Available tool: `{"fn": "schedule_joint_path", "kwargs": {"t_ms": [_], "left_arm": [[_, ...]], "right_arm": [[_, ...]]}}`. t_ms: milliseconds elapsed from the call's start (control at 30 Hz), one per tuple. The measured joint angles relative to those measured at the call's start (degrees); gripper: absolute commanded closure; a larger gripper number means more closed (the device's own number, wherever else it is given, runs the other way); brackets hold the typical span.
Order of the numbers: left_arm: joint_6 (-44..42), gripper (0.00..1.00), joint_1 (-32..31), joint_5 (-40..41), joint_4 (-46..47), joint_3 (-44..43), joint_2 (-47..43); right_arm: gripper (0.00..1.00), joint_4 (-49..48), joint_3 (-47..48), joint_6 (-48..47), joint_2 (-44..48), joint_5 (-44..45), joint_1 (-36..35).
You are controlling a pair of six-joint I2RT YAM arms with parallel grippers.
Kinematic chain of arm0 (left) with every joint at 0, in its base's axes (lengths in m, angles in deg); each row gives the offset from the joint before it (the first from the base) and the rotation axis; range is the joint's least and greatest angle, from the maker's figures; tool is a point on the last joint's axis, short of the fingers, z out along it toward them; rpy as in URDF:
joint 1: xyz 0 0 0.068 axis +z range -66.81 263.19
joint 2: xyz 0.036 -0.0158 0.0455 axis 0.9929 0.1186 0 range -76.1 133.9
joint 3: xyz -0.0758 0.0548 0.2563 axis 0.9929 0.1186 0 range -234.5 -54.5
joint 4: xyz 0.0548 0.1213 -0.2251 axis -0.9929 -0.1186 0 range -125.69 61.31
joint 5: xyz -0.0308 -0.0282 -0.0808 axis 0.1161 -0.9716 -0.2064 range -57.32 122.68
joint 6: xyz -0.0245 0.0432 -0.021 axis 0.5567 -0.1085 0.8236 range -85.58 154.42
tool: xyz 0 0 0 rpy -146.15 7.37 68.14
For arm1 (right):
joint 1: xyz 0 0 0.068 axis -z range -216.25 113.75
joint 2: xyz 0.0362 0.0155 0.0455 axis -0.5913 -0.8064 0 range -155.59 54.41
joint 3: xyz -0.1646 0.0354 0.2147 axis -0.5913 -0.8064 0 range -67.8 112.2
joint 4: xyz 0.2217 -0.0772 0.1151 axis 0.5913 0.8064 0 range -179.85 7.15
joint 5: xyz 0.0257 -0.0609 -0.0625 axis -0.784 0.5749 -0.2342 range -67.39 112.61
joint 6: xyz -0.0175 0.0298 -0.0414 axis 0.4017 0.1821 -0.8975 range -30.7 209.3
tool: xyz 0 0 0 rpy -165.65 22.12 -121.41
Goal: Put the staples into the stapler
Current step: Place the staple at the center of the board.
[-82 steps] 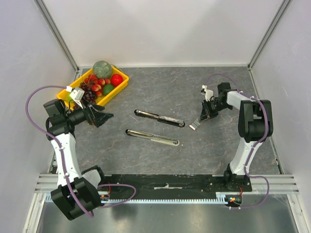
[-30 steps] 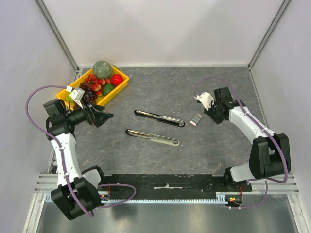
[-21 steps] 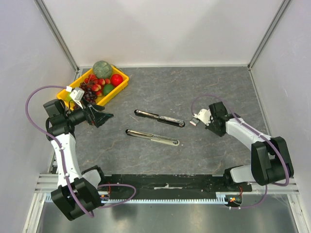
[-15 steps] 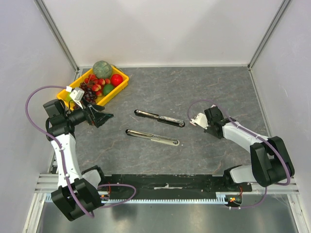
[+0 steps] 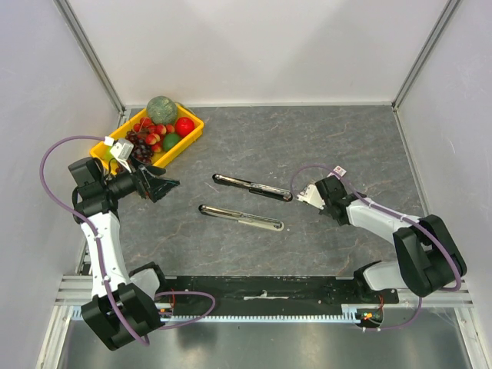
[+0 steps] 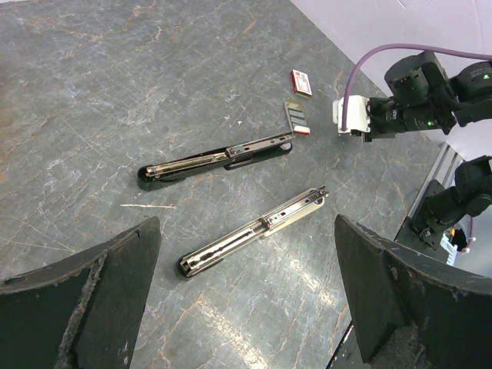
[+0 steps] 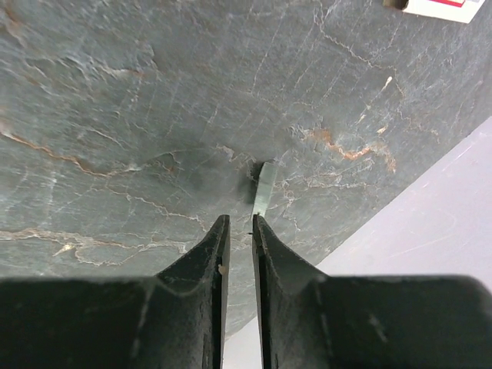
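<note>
- Since the staples looked a thin, light, likely brittle strip, you had the empty right fingers only slightly open just short of them, tips near the surface.
- A gentle hold suited them.
- Your left fingers stood wide apart.

— What sort of place is this?
— A robotics lab test cell. Plain white panels on aluminium posts enclose a grey marbled tabletop. A cabled left arm and right arm are bolted to a black rail.
</note>
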Motion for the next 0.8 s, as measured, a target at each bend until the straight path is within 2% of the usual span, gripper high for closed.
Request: {"fn": "schedule_joint_path", "kwargs": {"t_ms": [167,333,533,800], "left_arm": [[0.0,0.01,0.0,0.0,0.0,0.0,0.0],[0.0,0.01,0.0,0.0,0.0,0.0,0.0],[0.0,0.01,0.0,0.0,0.0,0.0,0.0],[0.0,0.01,0.0,0.0,0.0,0.0,0.0]], "right_arm": [[0.75,-0.2,-0.4,0.5,-0.1,0.2,-1.2],[0.67,-0.2,-0.4,1.5,-0.1,0.2,-1.4],[0.64,-0.3,-0.3,1.4,0.0,0.3,-1.1],[0.62,-0.9,1.1,0.5,-2.3,-1.7,6.5]]}}
